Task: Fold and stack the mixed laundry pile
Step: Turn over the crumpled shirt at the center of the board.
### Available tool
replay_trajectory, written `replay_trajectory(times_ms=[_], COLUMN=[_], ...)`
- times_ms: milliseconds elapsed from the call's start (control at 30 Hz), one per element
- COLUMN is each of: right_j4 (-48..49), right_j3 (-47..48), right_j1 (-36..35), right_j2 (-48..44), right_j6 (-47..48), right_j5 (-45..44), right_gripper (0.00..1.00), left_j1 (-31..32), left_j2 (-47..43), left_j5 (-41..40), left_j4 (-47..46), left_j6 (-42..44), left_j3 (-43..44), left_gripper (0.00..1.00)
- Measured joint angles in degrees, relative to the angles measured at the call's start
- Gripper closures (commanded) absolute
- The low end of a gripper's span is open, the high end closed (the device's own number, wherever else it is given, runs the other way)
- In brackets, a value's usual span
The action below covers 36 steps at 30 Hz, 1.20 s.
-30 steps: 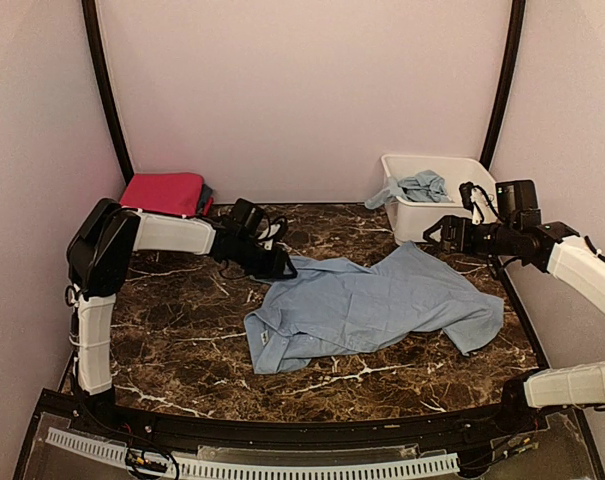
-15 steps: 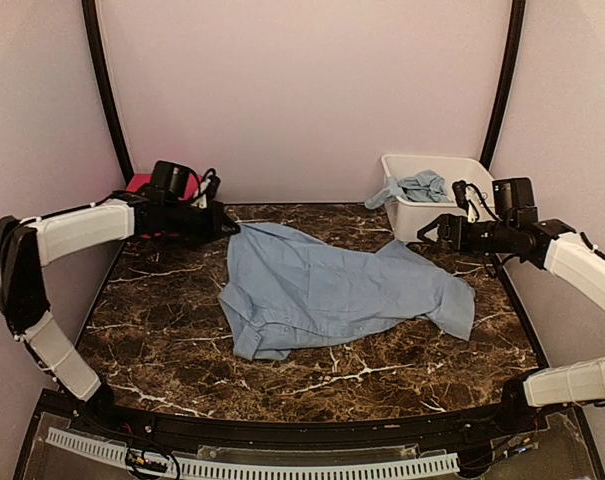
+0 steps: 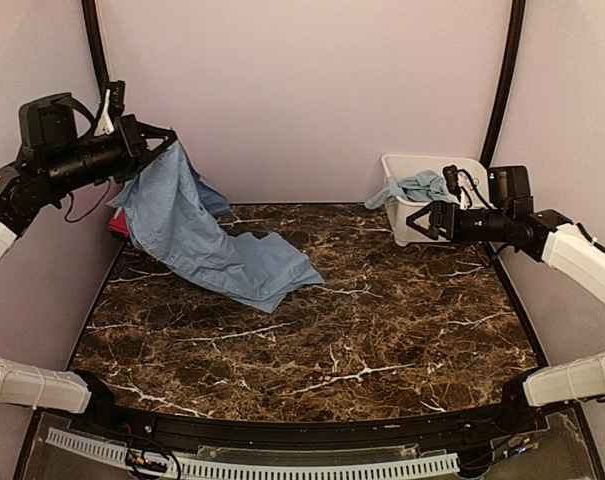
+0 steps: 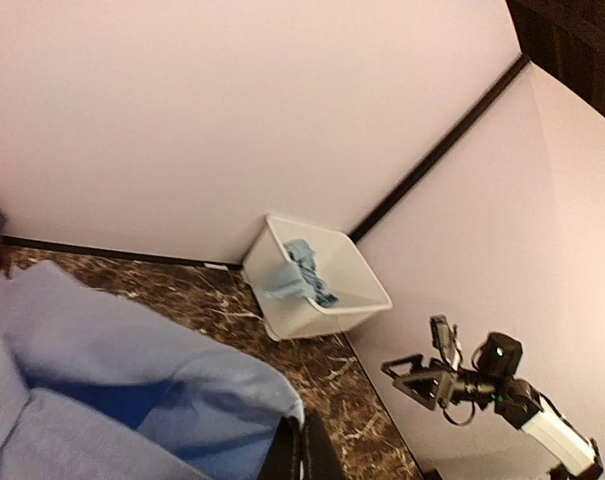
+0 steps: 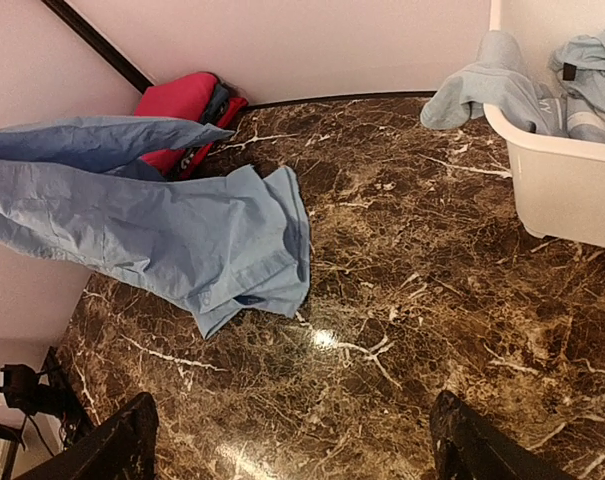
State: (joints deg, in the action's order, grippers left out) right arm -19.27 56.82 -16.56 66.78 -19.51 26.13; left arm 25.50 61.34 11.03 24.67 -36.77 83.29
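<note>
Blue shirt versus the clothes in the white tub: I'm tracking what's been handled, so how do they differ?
The blue shirt hangs from the left gripper, jaws shut, its lower end on the table; the tub clothes lie ungripped in the white tub. The shirt is stretched long; the tub clothes are bunched, one draped over the rim. Both are pale blue.

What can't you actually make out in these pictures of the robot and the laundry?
Pink pile: overhead view, mostly behind the lifted blue shirt; its pieces can't be counted.
Clothes in the white tub: overhead, its walls hide the lower ones; right wrist view cuts the tub off at the edge.
Where the left jaws pinch the shirt: left wrist view, cloth and the bottom edge hide it.
</note>
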Motion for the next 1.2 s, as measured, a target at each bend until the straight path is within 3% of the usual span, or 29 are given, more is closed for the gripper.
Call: replay_trajectory(times_ms=[100,200,300,333,400,433,500,600,733,867,967,1200], right_j4=[-0.59,-1.27,-2.34,-2.93,-4.09,-4.81,-5.86,-6.08,-5.88,-6.14,-6.03,-6.45], right_j3=[0.00,-0.24,-1.18,-1.62,-2.34,-2.60,-2.93,-3.41,-5.38,-7.28,-7.28,-4.04], right_j1=[0.37,2.10,5.33,7.02,9.94,11.17,12.98,13.18,12.72,8.55,3.50,-8.70], right_j2=[-1.33,-3.76,-6.69,-7.65,-9.11,-9.75,-10.75,-10.99,-9.38,-7.50,-4.55,8.79], right_j6=[0.11,0.09,-0.35,-0.55,-0.70,-0.72,-0.52,0.20,1.16,2.08,4.09,7.58], right_j5=[-0.24,-0.66,-1.97,-2.58,-3.37,-3.67,-4.11,-2.71,1.03,2.45,2.51,-1.36], right_gripper=[0.07,0.04,0.03,0.02,0.02,0.02,0.04,0.10,0.14,0.16,0.18,0.16], left_j1=[11.04,22.03,29.97,31.82,34.23,34.95,35.08,32.39,24.15,13.46,9.99,9.33], left_j2=[8.72,25.86,47.36,55.28,68.28,72.52,75.52,68.81,46.64,26.93,23.02,23.85], left_j5=[-2.40,-7.69,-10.60,-10.27,-8.61,-7.50,-5.44,-4.70,-1.46,-0.13,-0.96,-3.41], left_j4=[-0.92,-1.49,2.25,3.69,8.48,10.78,15.72,16.65,7.91,-1.25,-3.30,-2.23], left_j6=[0.37,3.82,8.72,10.62,13.64,14.25,15.61,16.85,14.49,11.56,11.47,9.03], left_j3=[5.09,17.94,39.34,48.06,63.80,68.67,70.29,55.49,20.15,-2.95,-8.55,-22.25], left_gripper=[1.00,0.99,0.67,0.49,0.34,0.32,0.26,0.14,0.12,0.13,0.13,0.13])
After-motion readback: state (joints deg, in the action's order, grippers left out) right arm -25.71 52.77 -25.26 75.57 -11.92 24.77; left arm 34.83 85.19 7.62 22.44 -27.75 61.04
